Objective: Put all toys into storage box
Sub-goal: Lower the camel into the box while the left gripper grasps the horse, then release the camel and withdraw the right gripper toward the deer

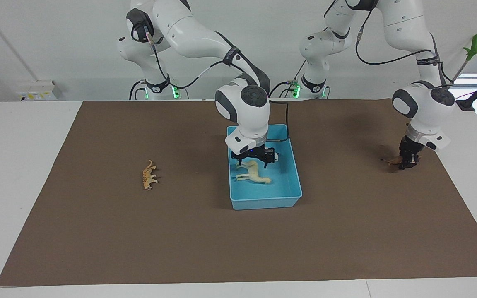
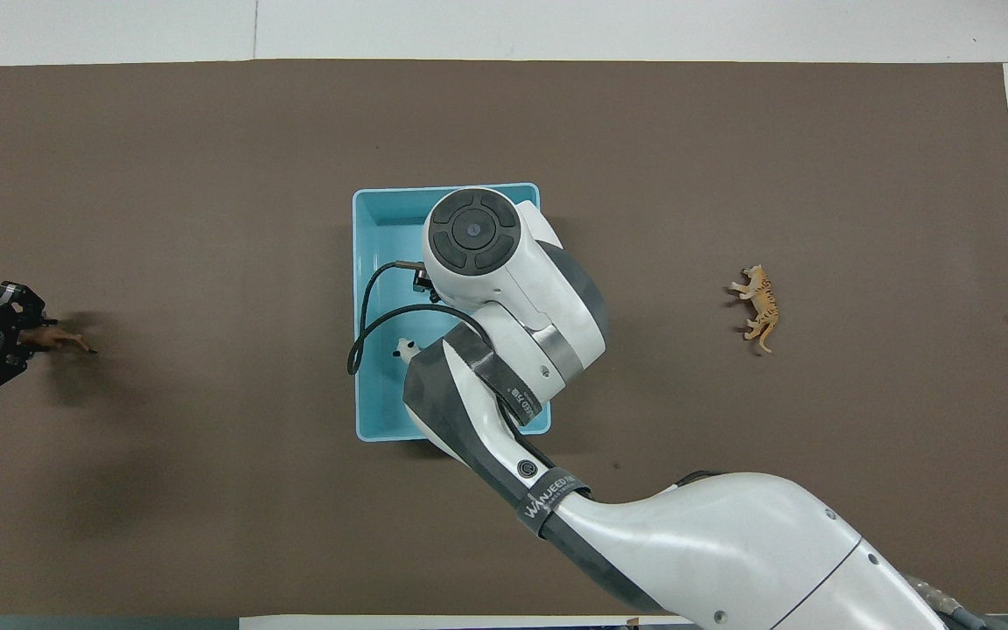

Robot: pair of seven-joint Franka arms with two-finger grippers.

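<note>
My right gripper [image 1: 251, 159] hangs inside the storage box [image 1: 294, 182], fingers spread apart and holding nothing; the cream-yellow horse [image 1: 254, 173] lies on the box floor just under it, clear of the fingers. In the overhead view my right arm's wrist covers most of the box [image 2: 381, 219], so the horse is hidden there. The panda [image 2: 405, 352] shows as a small black-and-white shape on the box floor, in the half nearer to me; in the facing view only a sliver of it [image 1: 276, 156] peeks out beside the gripper. My left gripper [image 1: 406, 163] is down at the brown mat [image 1: 97, 231] toward the left arm's end of the table, fingers closing around the lion [image 1: 393, 161] but not yet gripping it, with its body and tail sticking out from between them toward the box. Overhead, the left gripper [image 2: 21, 331] and lion [image 2: 62, 341] sit at the very edge of the view. The lion appears to be at mat level; I cannot tell whether it has left the surface. The spotted cat [image 1: 149, 175] lies on its side on the mat toward the right arm's end, well apart from the box and from both grippers; overhead it [image 2: 759, 306] is in plain sight.
</note>
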